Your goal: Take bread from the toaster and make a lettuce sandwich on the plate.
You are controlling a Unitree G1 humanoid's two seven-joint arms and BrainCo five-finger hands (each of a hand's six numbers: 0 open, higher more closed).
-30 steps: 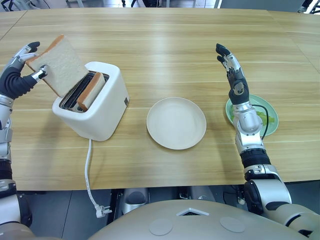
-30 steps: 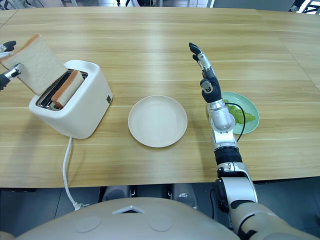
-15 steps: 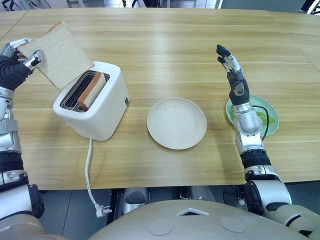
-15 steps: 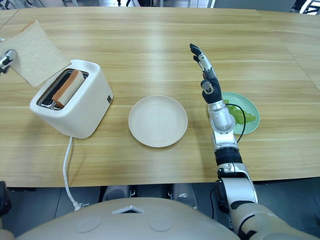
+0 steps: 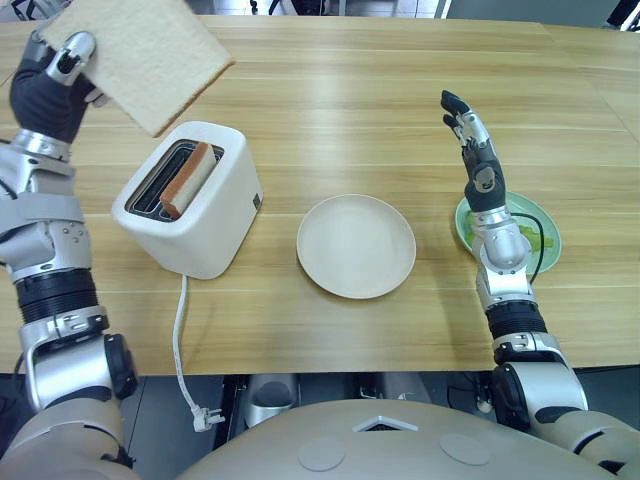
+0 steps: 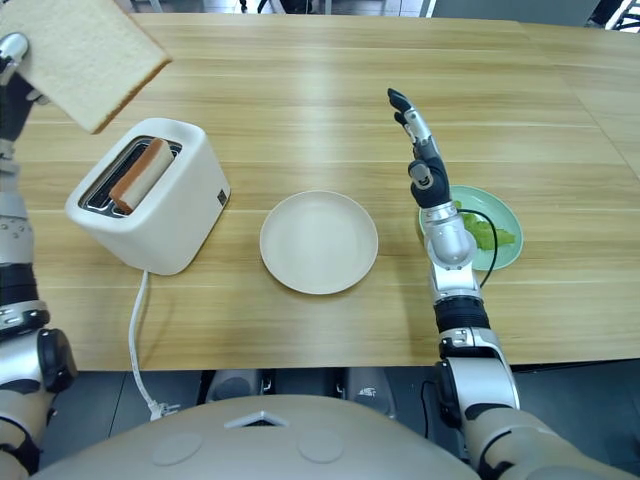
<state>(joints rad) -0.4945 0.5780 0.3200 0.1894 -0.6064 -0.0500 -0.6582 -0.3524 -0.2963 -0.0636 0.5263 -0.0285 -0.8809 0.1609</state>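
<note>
Gripping a bread slice (image 5: 150,55) in the left hand (image 5: 55,85), high at 10 o'clock above the toaster (image 5: 215,215). Spotting a second slice (image 5: 188,178) slotted inside. Holding the right hand (image 5: 472,150) spread, empty, at 3 o'clock by the lettuce (image 6: 488,236). Plate (image 5: 356,246) dead centre.

pale wooden table (image 5: 330,100) with long plank grain, evenly lit; a second table (image 5: 610,50) of like wood adjoins beyond the right hand (image 5: 478,150); dark grey floor (image 6: 100,385) below its near edge
</note>
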